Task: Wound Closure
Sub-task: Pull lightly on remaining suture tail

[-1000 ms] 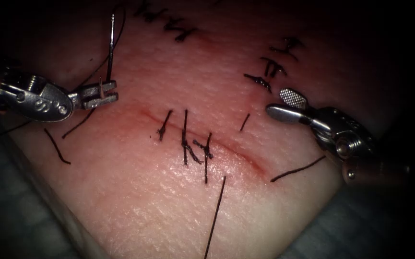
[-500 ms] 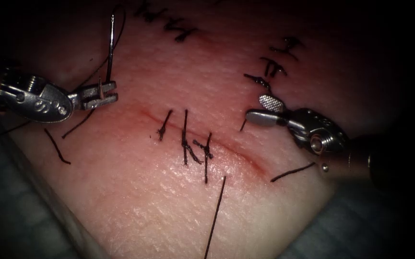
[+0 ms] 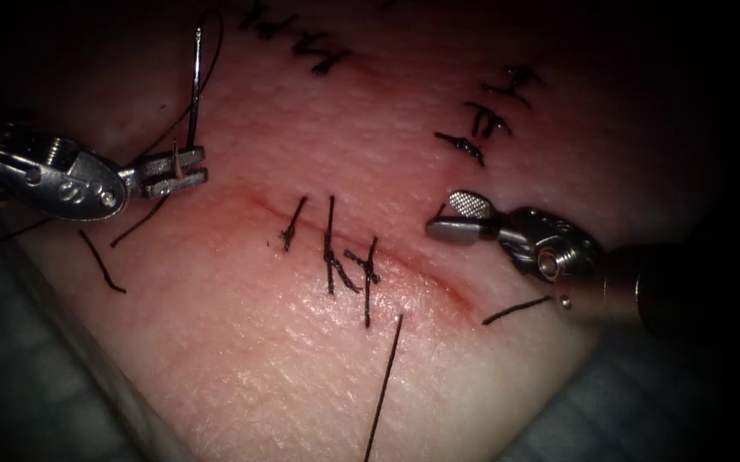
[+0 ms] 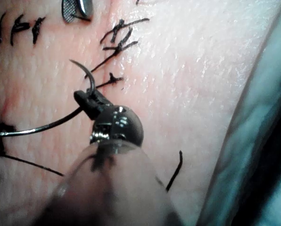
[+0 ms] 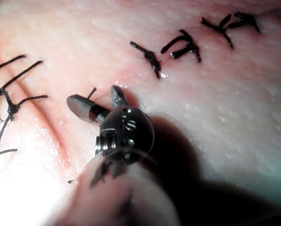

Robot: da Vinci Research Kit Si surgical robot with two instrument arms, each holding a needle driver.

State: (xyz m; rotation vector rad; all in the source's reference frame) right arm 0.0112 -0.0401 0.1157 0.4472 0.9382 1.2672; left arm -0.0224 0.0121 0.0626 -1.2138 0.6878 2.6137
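Left pincer [image 3: 183,169] is squeezed tight on the curved needle [image 3: 192,85], near its pointed end, up off the tissue [image 3: 284,359] left of the cut [image 3: 421,274]. Right pincer [image 3: 455,216] is spread wide, holds nothing, and sits around a short thread end [image 5: 90,92]. Three stitches [image 3: 331,248] cross the cut.

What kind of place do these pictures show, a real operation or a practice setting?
Most likely a suturing practice bench: a slab of tissue with its edge in view, several stitched cuts on it, and loose cut ends of thread. The left tool holds the needle; the right tool is open.
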